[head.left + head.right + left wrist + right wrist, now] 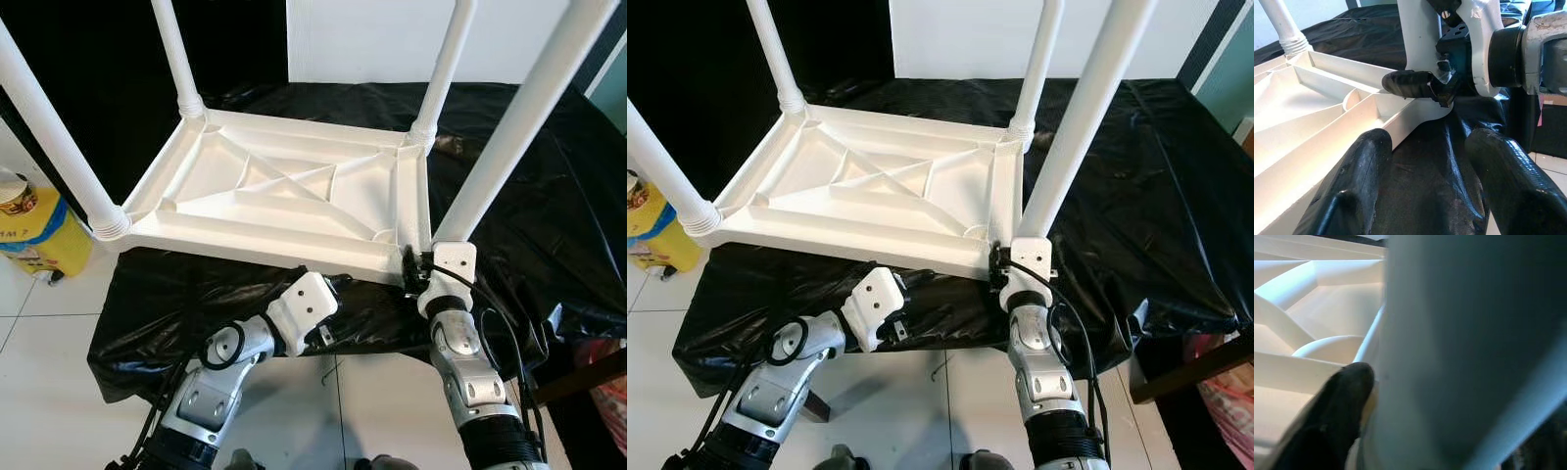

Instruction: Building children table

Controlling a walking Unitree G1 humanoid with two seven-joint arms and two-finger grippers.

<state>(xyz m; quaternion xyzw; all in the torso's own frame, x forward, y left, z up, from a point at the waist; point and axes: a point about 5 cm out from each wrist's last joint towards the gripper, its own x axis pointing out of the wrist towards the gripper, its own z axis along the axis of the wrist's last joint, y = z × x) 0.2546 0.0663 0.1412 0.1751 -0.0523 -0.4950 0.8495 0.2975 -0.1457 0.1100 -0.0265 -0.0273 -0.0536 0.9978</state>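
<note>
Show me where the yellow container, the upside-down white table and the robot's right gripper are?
yellow container point(44, 235): left eye view, on its yellow side.
upside-down white table point(284, 186): left eye view, on its ribbed underside.
right gripper point(416, 264): left eye view, at the near right leg's base.

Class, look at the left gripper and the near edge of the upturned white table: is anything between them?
Nothing visible. The left gripper, fingers open, hovers over black cloth right beside the table's near rim. The right gripper is already at the near-right leg.

Upturned table point(284, 191) on a cloth-draped surface point(549, 196), four legs up (container point(34, 230) at left), grippers at its near edge
</note>
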